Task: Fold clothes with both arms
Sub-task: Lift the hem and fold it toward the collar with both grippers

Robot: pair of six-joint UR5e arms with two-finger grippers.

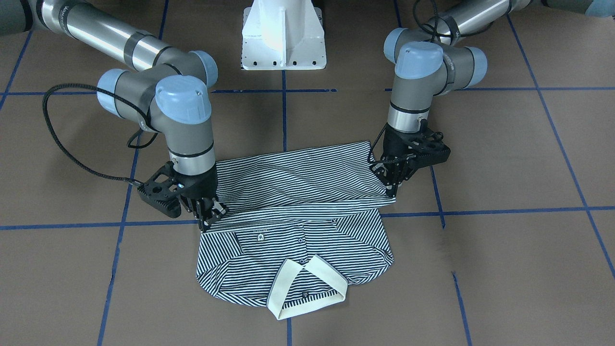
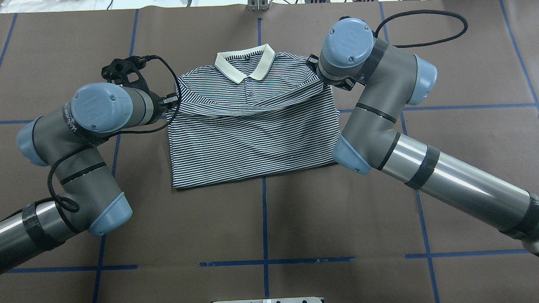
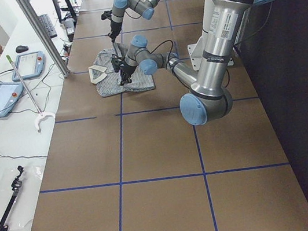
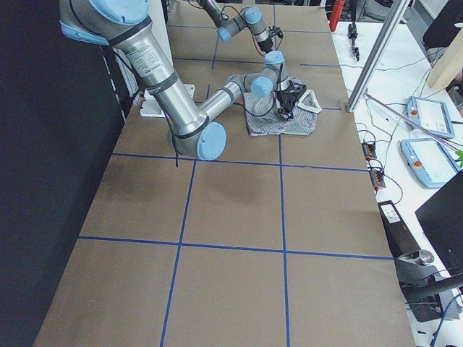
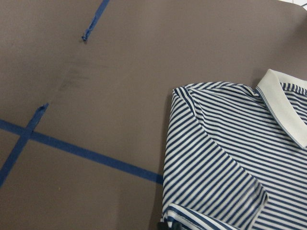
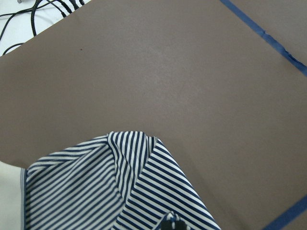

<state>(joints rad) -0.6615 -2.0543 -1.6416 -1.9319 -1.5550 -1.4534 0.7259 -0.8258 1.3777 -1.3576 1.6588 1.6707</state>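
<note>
Presently I hold the polo shirt (image 1: 298, 190), lying on the table (image 1: 504, 158), by its hem: left gripper (image 1: 391, 189) and right gripper (image 1: 207, 221) each clamp one corner. The hem runs left–right; the cream collar (image 1: 307, 288) lies just beyond, on the far side.

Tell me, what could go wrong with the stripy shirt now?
The right gripper holds its corner of the polo shirt nearer the collar than the left gripper does, so the fold may land crooked. The folded-over cloth wrinkles between them, so creases may get pressed in.
</note>
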